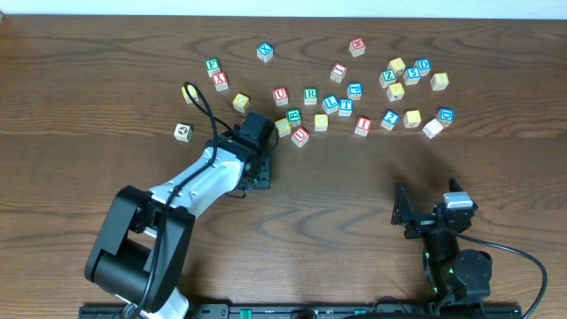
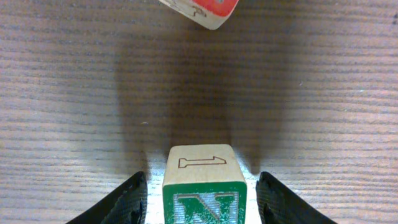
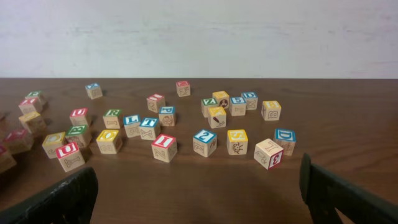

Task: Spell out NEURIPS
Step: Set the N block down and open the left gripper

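A green-bordered N cube [image 2: 204, 190] stands on the table between the fingers of my left gripper [image 2: 203, 205]. There is a gap on each side, so the jaws are open and touch nothing. In the overhead view the left gripper [image 1: 257, 149] covers that cube. The scattered cubes behind it include a red U [image 1: 280, 95], a green R [image 1: 310, 94] and a red I [image 1: 362, 125]. My right gripper [image 1: 429, 204] rests open near the front right, with only bare wood between its fingers [image 3: 348, 194]. Its wrist view shows the red I [image 3: 164, 147] and the green R [image 3: 112, 118] well ahead.
A red-topped cube [image 2: 205, 12] lies just ahead of the N cube. More lettered and picture cubes spread across the far half, with a cluster at the right [image 1: 409, 75] and a lone cube [image 1: 182, 132] at the left. The table's far edge [image 1: 283, 16] meets a white wall.
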{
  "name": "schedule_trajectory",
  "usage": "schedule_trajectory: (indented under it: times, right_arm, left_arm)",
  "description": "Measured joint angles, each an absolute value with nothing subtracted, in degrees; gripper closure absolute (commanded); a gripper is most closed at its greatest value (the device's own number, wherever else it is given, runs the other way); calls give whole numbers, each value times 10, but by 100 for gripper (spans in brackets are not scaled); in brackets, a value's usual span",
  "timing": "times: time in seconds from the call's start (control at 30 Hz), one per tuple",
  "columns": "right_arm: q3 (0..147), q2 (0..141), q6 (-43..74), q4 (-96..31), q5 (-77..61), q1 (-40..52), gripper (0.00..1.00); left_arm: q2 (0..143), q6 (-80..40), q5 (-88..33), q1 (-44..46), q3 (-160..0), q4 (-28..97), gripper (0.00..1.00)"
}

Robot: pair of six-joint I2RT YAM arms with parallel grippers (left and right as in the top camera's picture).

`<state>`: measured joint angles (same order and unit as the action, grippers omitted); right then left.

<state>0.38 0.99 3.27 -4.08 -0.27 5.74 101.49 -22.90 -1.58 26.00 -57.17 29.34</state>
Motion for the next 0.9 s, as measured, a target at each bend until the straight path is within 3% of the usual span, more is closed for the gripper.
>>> schedule_trajectory:
  times: [0.13,0.37,0.6,0.9]
  right_arm:
    - [4,10,33,-41,-3,57,1]
    - [4,10,33,-41,-3,57,1]
    - [4,10,33,-41,-3,57,1]
    - [4,10,33,-41,-3,57,1]
  left_arm:
    - [1006,-228,-16,260,-572,304,38]
    - [924,-200,-17,260,-666,392,12]
    - [857,-184,-5,260,-827,468,9]
    - [887,-143,4,232,-929,525,9]
